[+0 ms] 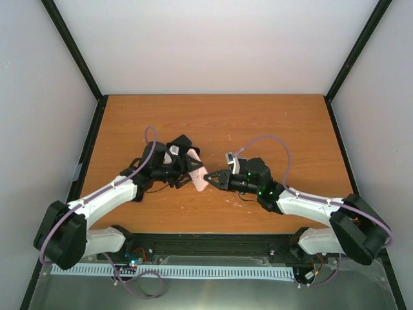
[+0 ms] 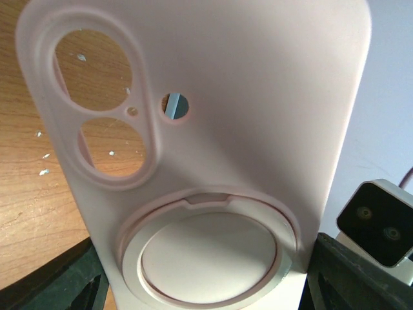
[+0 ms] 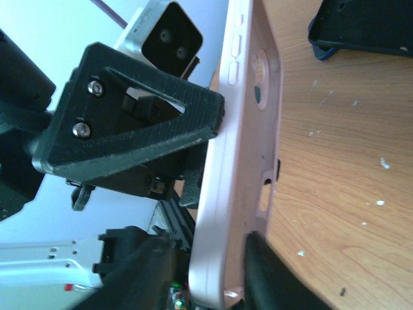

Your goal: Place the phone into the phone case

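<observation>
case: pink phone case (image 1: 201,175) is up off the table (image 1: 213,116), mid-table, stuck between both arms
left gripper (image 1: 191,169): jaws spread wide, clamped across the case's width
right gripper (image 1: 213,179): pinching the case's thin edge, one finger on each face
case inside: empty, you can see wood through the camera cutouts
phone: pretty sure it's the dark flat thing (image 3: 361,29) lying on the table past the case, apart from it
</observation>
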`<state>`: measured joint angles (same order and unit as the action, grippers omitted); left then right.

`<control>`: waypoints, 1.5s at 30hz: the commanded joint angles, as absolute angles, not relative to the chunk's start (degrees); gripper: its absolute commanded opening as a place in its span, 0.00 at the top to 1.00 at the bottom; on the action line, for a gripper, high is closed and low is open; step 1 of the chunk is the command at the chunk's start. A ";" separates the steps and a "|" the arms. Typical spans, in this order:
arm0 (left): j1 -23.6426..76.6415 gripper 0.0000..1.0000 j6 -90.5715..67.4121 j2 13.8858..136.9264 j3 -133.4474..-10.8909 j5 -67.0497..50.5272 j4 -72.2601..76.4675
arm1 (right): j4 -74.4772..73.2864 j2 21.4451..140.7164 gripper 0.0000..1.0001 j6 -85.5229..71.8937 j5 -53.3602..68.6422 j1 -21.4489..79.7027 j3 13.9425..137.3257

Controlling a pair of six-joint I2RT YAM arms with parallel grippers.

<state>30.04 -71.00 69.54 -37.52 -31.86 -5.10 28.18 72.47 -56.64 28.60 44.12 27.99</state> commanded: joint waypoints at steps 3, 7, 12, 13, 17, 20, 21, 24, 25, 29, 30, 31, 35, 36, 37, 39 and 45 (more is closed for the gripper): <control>30.40 0.21 -69.78 69.04 -37.47 -33.45 -2.43 | 34.91 73.86 0.89 -57.01 29.75 44.82 27.73; 30.40 0.09 -68.49 68.59 -37.92 -31.85 -4.30 | 34.41 73.24 0.97 -56.84 29.43 44.82 26.88; 30.41 0.01 -65.00 67.02 -40.04 -24.33 -11.48 | 27.72 71.62 0.97 -54.85 27.79 44.82 26.36; 30.37 0.00 -64.31 66.89 -40.81 -21.29 -14.15 | 25.18 71.10 0.97 -54.10 27.18 44.82 26.22; 29.47 0.01 -59.46 67.52 -43.91 -10.10 -23.53 | 13.01 69.50 0.97 -49.61 22.51 44.91 27.98; 25.44 0.00 -56.04 70.22 -45.79 -6.05 -30.21 | 5.09 68.39 0.96 -47.22 19.14 45.27 29.54; 23.27 0.01 -54.75 71.33 -46.35 -6.85 -31.63 | 2.61 68.04 0.96 -46.70 17.84 45.59 30.17; 19.28 0.00 -51.84 74.31 -47.43 -6.48 -35.14 | -3.95 68.13 0.94 -45.41 14.10 46.45 32.21; 18.31 0.00 -51.46 74.98 -47.78 -4.56 -36.12 | -5.51 68.50 0.94 -44.94 12.94 46.87 32.80; 14.13 0.01 -49.08 75.60 -47.78 -3.27 -36.65 | -11.82 71.21 0.94 -42.98 7.13 49.59 36.38; 12.68 0.01 -48.48 75.18 -47.23 -3.70 -36.27 | -13.60 72.05 0.94 -42.39 5.74 50.29 37.53; 11.05 0.01 -47.83 74.59 -46.61 -4.14 -35.59 | -15.33 72.95 0.94 -41.79 4.28 51.15 38.94; 3.97 0.00 -45.55 72.69 -44.38 -3.77 -34.58 | -21.71 75.21 0.94 -39.92 -3.21 55.07 43.81; 2.30 0.00 -45.19 72.65 -44.10 -2.91 -34.94 | -23.55 75.70 0.94 -39.68 -4.72 55.84 45.22; 0.70 0.00 -44.74 72.87 -43.91 -2.15 -35.35 | -24.98 76.14 0.94 -39.64 -6.19 56.50 46.14; -1.98 0.01 -43.47 73.23 -42.98 -1.84 -35.03 | -27.14 76.70 0.94 -40.06 -8.94 57.72 47.54; -5.36 0.00 -46.83 75.76 -41.80 -0.34 -34.99 | -27.97 78.38 0.94 -40.15 -11.57 59.03 48.43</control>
